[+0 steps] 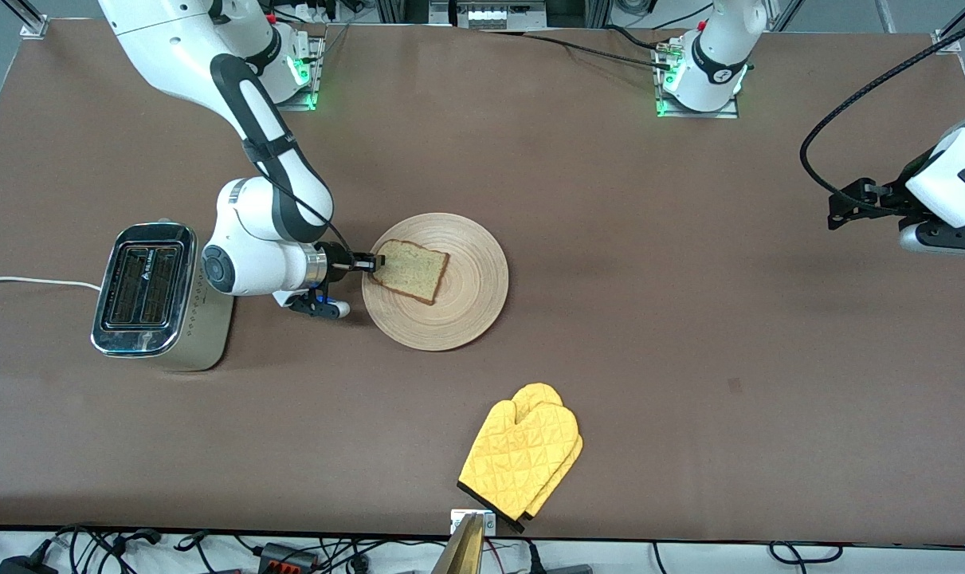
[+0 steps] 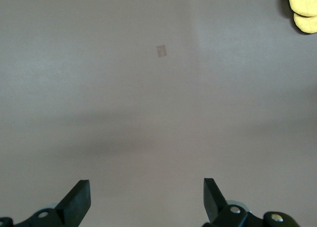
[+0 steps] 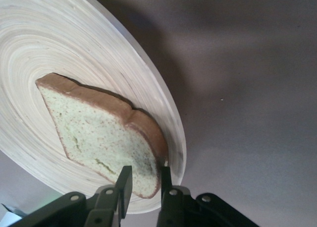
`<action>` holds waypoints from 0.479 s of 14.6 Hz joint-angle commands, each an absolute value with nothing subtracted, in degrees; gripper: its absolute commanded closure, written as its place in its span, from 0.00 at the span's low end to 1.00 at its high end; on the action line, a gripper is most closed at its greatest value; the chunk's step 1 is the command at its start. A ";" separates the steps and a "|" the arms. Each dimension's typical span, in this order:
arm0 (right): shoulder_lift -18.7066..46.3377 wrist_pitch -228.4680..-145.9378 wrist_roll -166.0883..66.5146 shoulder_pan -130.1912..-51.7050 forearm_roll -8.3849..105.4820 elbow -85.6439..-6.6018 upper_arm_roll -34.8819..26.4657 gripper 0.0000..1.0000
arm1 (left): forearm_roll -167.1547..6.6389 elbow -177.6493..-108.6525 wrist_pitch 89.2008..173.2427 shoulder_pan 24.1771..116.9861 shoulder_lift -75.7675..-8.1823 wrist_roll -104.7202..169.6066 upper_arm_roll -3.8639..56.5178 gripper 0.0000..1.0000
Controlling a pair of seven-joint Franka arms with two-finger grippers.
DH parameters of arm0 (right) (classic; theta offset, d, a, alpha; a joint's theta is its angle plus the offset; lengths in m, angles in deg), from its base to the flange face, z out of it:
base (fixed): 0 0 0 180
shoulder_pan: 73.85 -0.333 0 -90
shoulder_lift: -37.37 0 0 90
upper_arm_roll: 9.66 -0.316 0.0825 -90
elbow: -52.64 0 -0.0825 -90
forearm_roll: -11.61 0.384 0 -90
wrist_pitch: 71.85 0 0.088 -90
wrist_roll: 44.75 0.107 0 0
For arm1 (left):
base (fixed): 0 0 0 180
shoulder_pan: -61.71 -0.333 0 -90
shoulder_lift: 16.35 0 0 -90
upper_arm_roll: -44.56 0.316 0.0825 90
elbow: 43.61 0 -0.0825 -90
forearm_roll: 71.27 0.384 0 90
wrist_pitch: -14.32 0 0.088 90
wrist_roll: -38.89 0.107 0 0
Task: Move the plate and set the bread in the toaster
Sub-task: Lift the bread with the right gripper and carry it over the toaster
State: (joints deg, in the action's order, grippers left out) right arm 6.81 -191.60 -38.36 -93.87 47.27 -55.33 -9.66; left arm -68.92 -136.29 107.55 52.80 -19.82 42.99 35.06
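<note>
Right gripper (image 1: 377, 261) is part open at the bread's corner on the plate (image 1: 466, 311), beside the toaster (image 1: 143, 289); its wrist view shows the crust not yet clamped. Left gripper (image 2: 147, 199) waits, fingers spread.

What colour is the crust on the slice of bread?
Dark brown, around a pale speckled crumb; the bread shows best in the right wrist view.

Pale speckled bread (image 1: 411, 269) with brown crust, ring-grained tan plate (image 1: 458, 315), quilted yellow mitt (image 1: 522, 456).
</note>
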 commanded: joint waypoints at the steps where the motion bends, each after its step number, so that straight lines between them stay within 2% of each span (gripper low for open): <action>1: 5.82 -191.90 -38.08 -94.59 44.14 -53.98 -9.66 0.70 | -72.73 -135.55 107.75 51.78 -19.78 41.10 34.37 0.00; 3: 5.29 -192.34 -38.08 -95.12 43.61 -53.80 -9.66 0.70 | -77.32 -135.55 107.57 51.51 -19.78 40.12 35.07 0.00; 7: 4.24 -192.87 -37.99 -95.47 42.20 -52.05 -9.66 0.70 | -75.49 -135.63 106.87 51.60 -19.78 39.68 34.98 0.00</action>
State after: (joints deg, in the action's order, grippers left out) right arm 5.69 -192.50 -38.35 -94.98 43.20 -54.13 -9.69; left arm -75.78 -136.18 107.58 52.04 -19.82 40.24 35.27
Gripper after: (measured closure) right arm 0.700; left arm 0.000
